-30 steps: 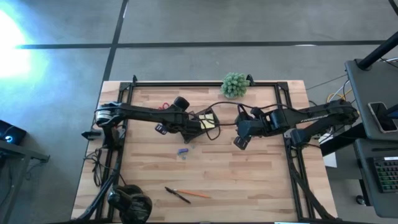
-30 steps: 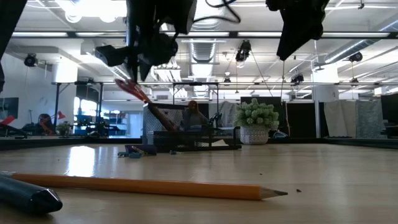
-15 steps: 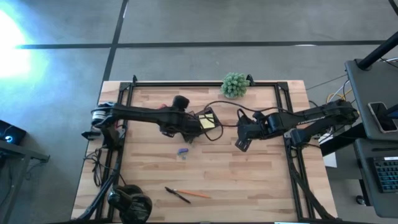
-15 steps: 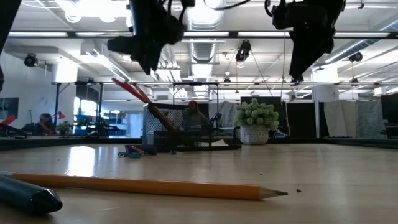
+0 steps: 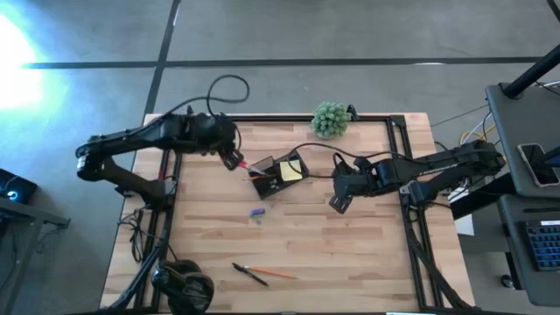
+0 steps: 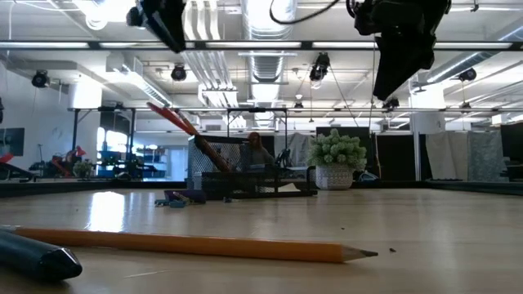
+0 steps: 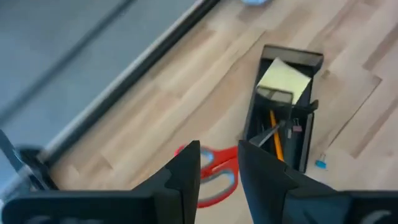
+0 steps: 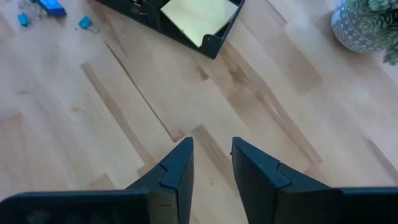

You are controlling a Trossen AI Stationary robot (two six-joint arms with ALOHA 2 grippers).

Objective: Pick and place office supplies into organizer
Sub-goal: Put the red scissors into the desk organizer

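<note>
The thin black pen [image 5: 249, 275] and orange wooden pencil [image 5: 273, 274] lie side by side at the worktop's six o'clock edge, long axes nine-to-three, roughly seven o'clock from the nearer right end effector [image 5: 337, 202], whose fingers stand slightly apart, empty.

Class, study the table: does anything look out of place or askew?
Yes. The red-handled scissors stick out of the organizer at a slant, handles hanging outside its rim. A pen and pencil and small blue items lie loose on the table, outside the organizer.
</note>
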